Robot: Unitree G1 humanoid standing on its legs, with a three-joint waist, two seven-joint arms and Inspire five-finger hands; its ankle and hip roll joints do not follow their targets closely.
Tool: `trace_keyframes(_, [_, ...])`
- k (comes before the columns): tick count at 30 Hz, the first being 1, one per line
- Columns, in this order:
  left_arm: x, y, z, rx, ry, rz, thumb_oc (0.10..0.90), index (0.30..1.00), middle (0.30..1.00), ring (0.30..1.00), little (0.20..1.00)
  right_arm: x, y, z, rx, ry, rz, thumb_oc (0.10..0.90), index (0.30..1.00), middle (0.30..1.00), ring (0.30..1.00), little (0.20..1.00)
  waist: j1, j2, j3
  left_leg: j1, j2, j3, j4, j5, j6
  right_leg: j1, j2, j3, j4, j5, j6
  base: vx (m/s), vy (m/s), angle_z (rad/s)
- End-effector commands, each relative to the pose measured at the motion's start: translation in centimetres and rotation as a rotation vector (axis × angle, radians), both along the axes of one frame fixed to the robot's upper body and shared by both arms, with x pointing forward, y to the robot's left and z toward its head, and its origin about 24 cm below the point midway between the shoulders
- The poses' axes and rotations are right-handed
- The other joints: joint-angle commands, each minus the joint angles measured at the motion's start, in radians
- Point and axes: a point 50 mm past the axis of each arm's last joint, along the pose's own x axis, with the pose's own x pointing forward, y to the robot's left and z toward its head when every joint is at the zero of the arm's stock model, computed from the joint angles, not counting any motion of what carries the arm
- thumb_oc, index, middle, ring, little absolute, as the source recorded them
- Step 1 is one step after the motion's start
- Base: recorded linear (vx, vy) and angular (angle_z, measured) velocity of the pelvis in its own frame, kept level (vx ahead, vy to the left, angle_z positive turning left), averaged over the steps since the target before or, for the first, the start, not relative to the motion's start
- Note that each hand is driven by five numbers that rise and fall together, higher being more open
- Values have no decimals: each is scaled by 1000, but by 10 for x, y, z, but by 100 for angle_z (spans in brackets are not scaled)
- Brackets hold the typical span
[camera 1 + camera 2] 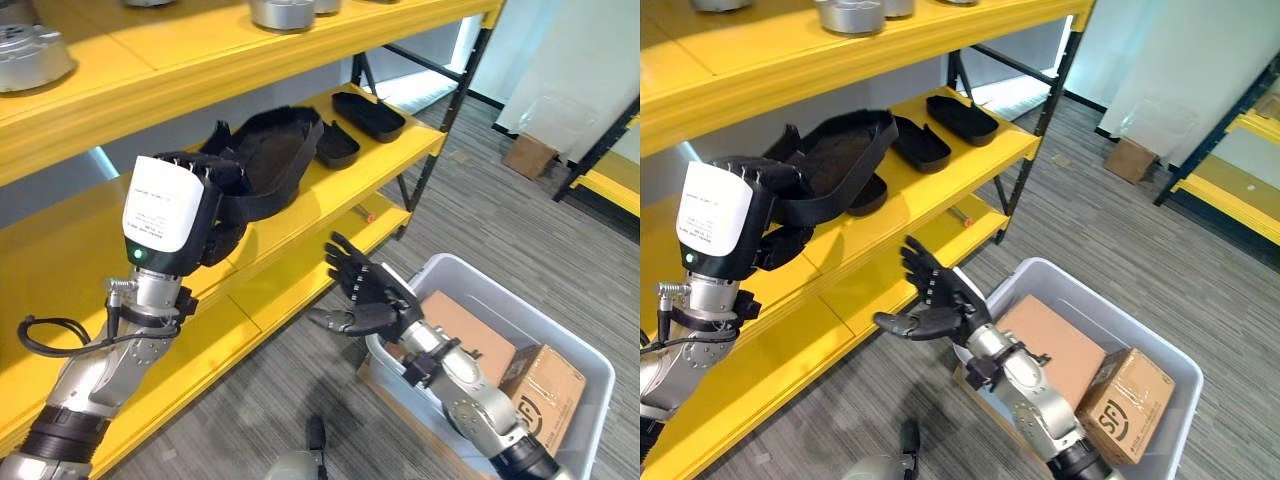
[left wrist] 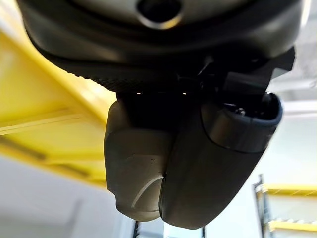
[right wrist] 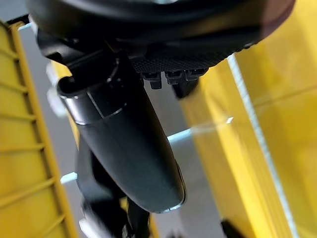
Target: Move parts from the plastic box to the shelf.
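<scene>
Holding a black part (image 1: 265, 160) over the shelf (image 1: 330, 190), the left hand (image 1: 195, 205) grips it; released crooked, it may slide off. The right hand (image 1: 360, 290) is spread, empty.

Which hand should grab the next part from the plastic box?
Right, most likely. The right hand hangs open and empty just beside the plastic box with the cardboard boxes in it. The left hand is up at the shelf, against the big black part, its grip unclear.
</scene>
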Motion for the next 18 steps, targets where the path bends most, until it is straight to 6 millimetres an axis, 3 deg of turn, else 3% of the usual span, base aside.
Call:
trace_keyframes(1, [0,-14,43,-78,-278,-93,400,300,300,300,300,10,2,40,123,-192,6,900,1000,1000,1000,1000,-66,-23,-129,118,-39,-95,-6,-117,2,31,8,57,-268,258,40,79,-61,79])
trace_keyframes(2, [-1,-16,37,-81,-275,-93,400,300,300,300,300,9,1,38,125,-181,-1,900,1000,1000,1000,1000,-80,-19,-126,124,-43,-112,-6,-119,2,2,22,94,-269,293,47,56,-76,118])
trace_keyframes(4, [0,-20,34,-89,-276,-98,400,300,300,300,300,9,3,30,123,-143,9,900,1000,1000,1000,1000,-100,-17,-129,128,-48,-141,-6,-124,-2,9,42,149,-302,298,39,89,-111,74])
trace_keyframes(8, [1,-20,33,-86,-259,-86,400,300,300,300,300,7,3,21,119,-107,32,900,1000,1000,1000,1000,-107,-15,-146,125,-49,-143,-6,-126,-8,39,39,173,-354,311,36,76,-61,14])
trace_keyframes(18, [-6,-17,30,-83,-249,-65,400,300,300,300,300,1,12,16,102,-96,82,900,1000,1000,1000,1000,-99,-12,-152,132,-42,-98,-6,-137,-16,66,31,157,-363,279,22,53,-33,8])
